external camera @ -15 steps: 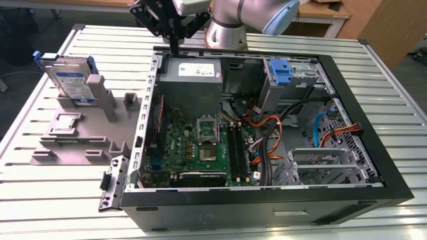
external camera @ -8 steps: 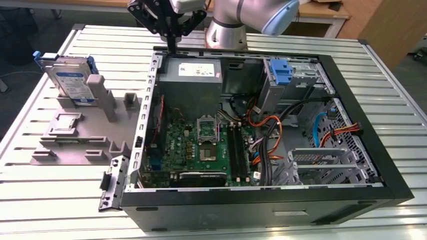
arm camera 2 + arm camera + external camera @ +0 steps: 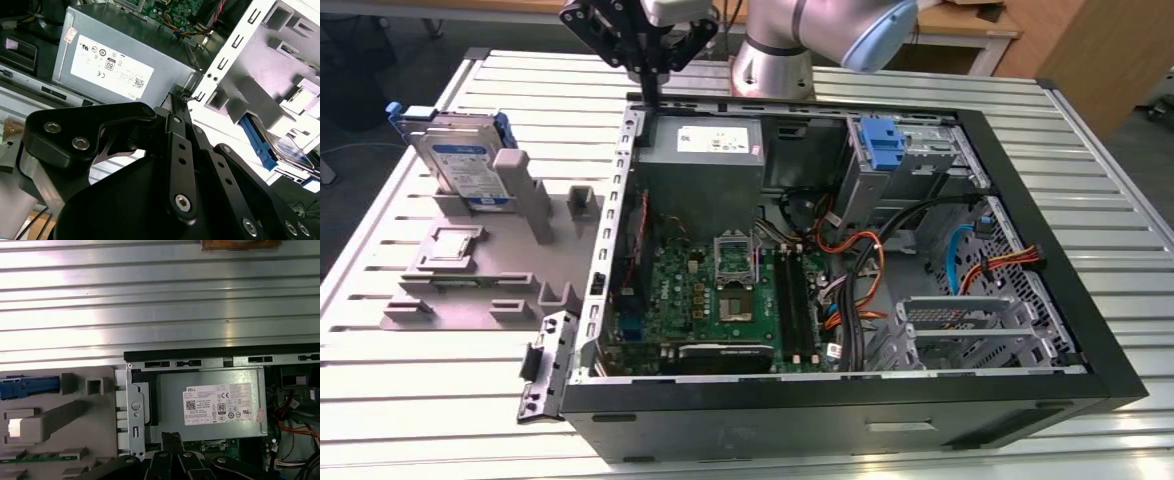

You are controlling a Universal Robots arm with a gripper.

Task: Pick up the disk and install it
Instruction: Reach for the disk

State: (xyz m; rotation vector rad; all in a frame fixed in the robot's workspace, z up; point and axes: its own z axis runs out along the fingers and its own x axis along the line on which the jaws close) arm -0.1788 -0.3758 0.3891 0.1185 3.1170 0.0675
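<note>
Above the rear corner of the computer case [image 3: 854, 415], beside the power supply [image 3: 707, 140], my gripper [image 3: 650, 90] hangs empty with fingers pressed together, well apart from the disk [image 3: 460, 160] standing in the grey holder [image 3: 454, 290] at the exterior view's left, and approaching it unopened, I judge, would knock it over.

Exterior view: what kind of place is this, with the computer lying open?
Likely a robot lab or workshop: an opened computer case lies on a slatted metal table, with a robot arm beyond it.
</note>
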